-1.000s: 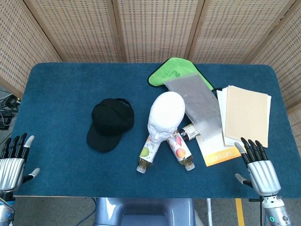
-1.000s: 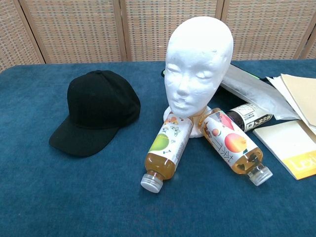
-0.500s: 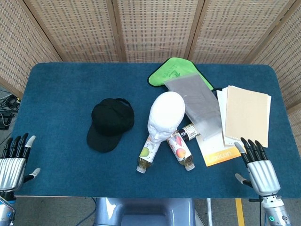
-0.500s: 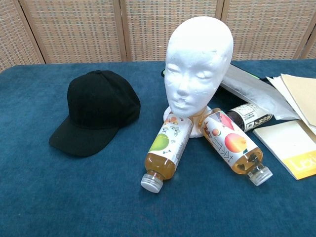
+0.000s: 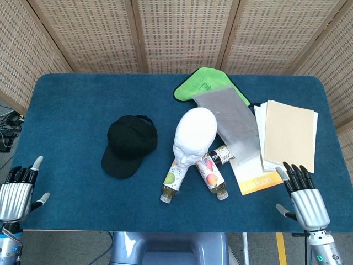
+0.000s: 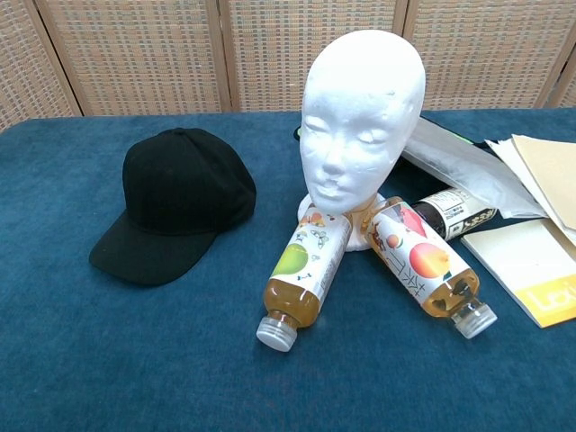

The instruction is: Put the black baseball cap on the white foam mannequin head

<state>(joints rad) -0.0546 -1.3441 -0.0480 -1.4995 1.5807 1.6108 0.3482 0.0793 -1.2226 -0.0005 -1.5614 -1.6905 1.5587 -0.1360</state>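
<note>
Head view: black baseball cap [image 5: 130, 144] lies crown-up on the tabletop [image 5: 77, 110], left of centre, its flat brim pointing toward the near edge. Fabric is matte and soft, the crown a rounded dome with seams meeting at a top button. Just to its right stands the white foam mannequin head [image 5: 193, 137], upright, bare, with a grainy, pitted surface and moulded facial features. Tabletop covering is a short-pile blue cloth.

Two clear plastic juice bottles lie on their sides against the mannequin's base, left bottle [image 6: 302, 275] and right bottle [image 6: 427, 265], caps toward the near edge. A small dark bottle [image 6: 456, 212] lies behind them. Farther right: a green cloth [image 5: 205, 84], a grey translucent bag [image 5: 231, 122], stacked paper sheets [image 5: 288, 134].

Left hand [image 5: 16, 193] and right hand [image 5: 302, 197] sit at the near corners, the right's fingers extended, the left's partly curled, both holding nothing, well apart from the cap.
</note>
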